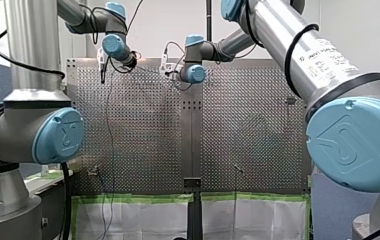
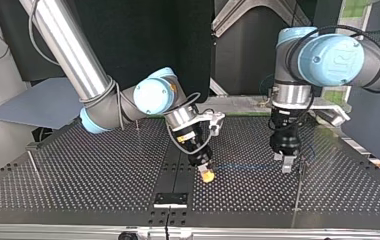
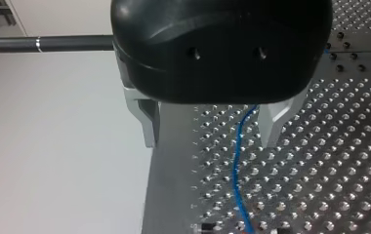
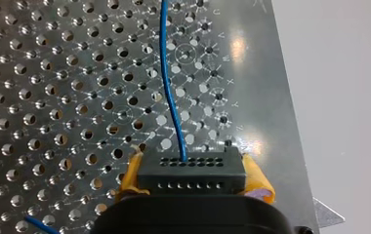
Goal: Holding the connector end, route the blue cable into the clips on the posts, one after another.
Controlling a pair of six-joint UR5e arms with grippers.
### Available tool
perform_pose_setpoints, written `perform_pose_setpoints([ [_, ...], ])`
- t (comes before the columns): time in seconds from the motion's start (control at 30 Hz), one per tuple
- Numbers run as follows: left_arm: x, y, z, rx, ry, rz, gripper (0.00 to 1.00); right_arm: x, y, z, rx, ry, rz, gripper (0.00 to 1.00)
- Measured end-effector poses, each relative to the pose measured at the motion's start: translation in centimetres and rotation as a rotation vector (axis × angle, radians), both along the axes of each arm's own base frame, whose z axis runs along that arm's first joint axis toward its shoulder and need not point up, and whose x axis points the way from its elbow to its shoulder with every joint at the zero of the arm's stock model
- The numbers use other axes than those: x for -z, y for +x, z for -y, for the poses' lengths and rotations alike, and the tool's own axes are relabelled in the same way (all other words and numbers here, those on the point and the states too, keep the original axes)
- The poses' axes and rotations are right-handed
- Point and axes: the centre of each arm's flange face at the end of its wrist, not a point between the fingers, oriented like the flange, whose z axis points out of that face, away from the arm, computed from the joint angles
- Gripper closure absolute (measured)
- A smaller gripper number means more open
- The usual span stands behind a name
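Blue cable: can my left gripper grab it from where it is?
Probably yes. The blue cable runs between the open metal fingers of my left gripper, nothing else in the gap; my right gripper holds its connector.

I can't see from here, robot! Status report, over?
Right claw shut on connector. Left claw open, astride blue cable. Thin post beside left claw.

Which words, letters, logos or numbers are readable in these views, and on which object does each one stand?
"X", "Y": letters stamped on the perforated table near its edge, right wrist view; their neighbours in the row are unclear.
Printed label on my right arm's tube, front view: too blurred to read.
Logo on the blue joint cap, front view: a sign, no legible letters.
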Motion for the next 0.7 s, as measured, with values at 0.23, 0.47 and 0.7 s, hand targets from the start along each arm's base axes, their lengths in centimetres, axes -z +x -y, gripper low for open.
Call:
perform_pose_setpoints([
  [0.23,1.4,1.7,0.7,0.005,0.001,-0.019,0.0,0.0,0.0,0.0,-0.001,0.0,0.0,1.0],
  [0.47,1.1,3.6,1.8,-0.004,-0.003,-0.008,0.0,-0.1,0.0,0.0,-0.001,-0.001,0.001,1.0],
  [0.7,1.0,4.7,2.4,-0.021,-0.008,-0.002,0.0,0.0,0.0,0.0,-0.001,0.0,0.0,1.0],
])
